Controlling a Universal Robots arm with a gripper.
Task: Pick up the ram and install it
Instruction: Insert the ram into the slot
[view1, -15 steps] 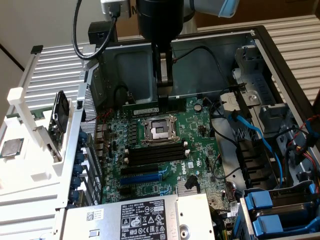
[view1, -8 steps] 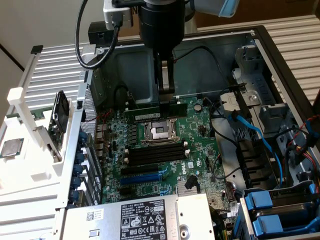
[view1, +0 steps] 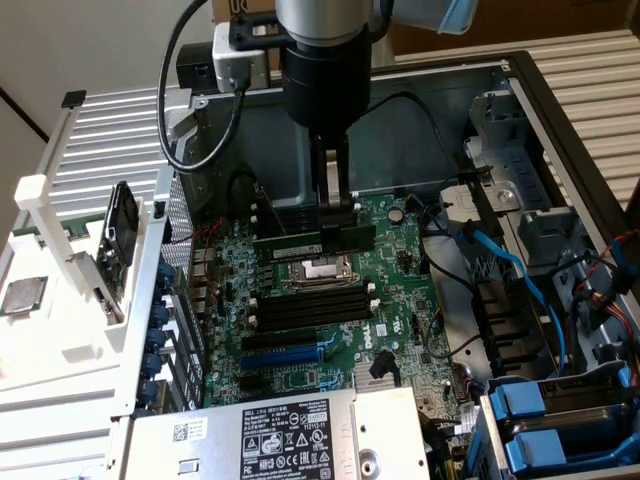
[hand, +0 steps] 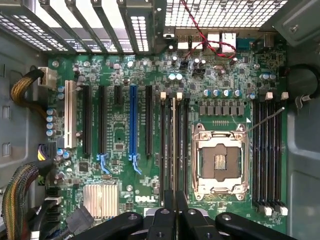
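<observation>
In the exterior view my gripper (view1: 332, 222) reaches down into the open computer case and is shut on the ram (view1: 290, 244), a long green stick held level above the motherboard (view1: 400, 320). In the wrist view the ram (hand: 173, 150) shows edge-on as a thin pale strip running out from my gripper (hand: 174, 212). It lies in line with the black memory slots (hand: 164, 150) beside the processor socket (hand: 220, 160). I cannot tell whether the stick touches a slot. The same slots (view1: 310, 305) with white end clips lie just in front of the socket (view1: 320, 268).
A second bank of memory slots (hand: 267, 155) lies past the socket. Blue cables (view1: 505, 275) and drive bays (view1: 560, 420) crowd the exterior view's right. A labelled power supply (view1: 270, 435) sits in front. A silver processor chip (view1: 20, 297) rests on the white rack outside the case.
</observation>
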